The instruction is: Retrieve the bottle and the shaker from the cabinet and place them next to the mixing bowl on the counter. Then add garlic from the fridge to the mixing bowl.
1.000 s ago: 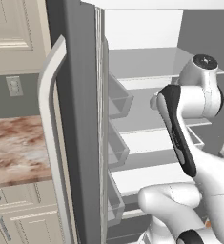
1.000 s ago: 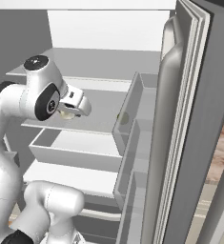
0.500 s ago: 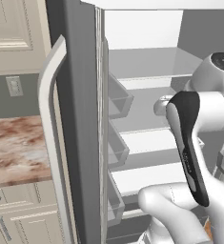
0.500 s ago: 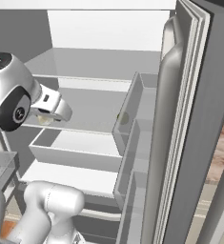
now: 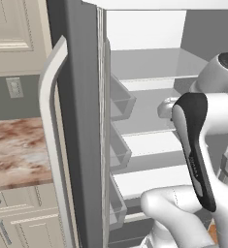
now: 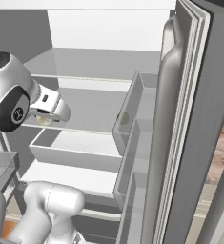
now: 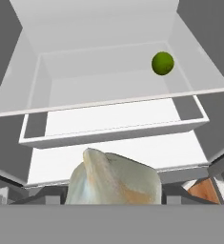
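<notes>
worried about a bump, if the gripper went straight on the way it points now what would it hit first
Probably the front wall of the fridge drawer, just past the garlic that the gripper holds; depth is unclear. The lime sits off to one side.

I found nothing I could read: no words, brand marks or numbers on the fridge (image 6: 108, 90) shelves, its doors, or the counter (image 5: 16, 150). The dark pad on my forearm carried a faint strip of marks, too small and blurred to make out
</notes>
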Robot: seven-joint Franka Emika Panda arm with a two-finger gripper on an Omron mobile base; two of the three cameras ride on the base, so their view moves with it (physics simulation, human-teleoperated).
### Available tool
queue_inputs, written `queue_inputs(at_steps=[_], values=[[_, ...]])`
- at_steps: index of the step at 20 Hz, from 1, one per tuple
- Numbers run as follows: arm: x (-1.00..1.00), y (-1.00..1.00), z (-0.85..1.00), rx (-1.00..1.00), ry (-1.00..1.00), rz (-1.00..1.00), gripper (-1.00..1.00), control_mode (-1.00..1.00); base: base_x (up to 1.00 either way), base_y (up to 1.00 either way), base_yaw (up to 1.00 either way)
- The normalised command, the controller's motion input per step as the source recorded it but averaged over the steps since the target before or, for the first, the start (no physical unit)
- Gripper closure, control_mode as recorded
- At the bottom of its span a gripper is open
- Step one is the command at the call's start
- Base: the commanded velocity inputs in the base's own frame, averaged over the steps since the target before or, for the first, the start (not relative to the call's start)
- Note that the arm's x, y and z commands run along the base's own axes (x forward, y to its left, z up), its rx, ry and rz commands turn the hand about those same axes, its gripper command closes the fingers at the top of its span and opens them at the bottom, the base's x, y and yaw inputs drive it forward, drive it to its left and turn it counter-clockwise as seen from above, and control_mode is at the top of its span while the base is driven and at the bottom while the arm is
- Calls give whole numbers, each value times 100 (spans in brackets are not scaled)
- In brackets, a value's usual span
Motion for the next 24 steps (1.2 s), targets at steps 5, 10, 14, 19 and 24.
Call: queue_inputs(at_steps=[5, 10, 14, 19, 24], values=[[0, 0, 0, 0, 0, 0, 100, -100, 0, 0, 0], [0, 0, 0, 0, 0, 0, 100, 100, -48, 3, -1], [0, 0, 0, 0, 0, 0, 100, 100, -100, 14, -6], [0, 0, 0, 0, 0, 0, 100, 100, -100, 10, -7], [0, 0, 0, 0, 0, 0, 100, 100, -100, 3, -19]])
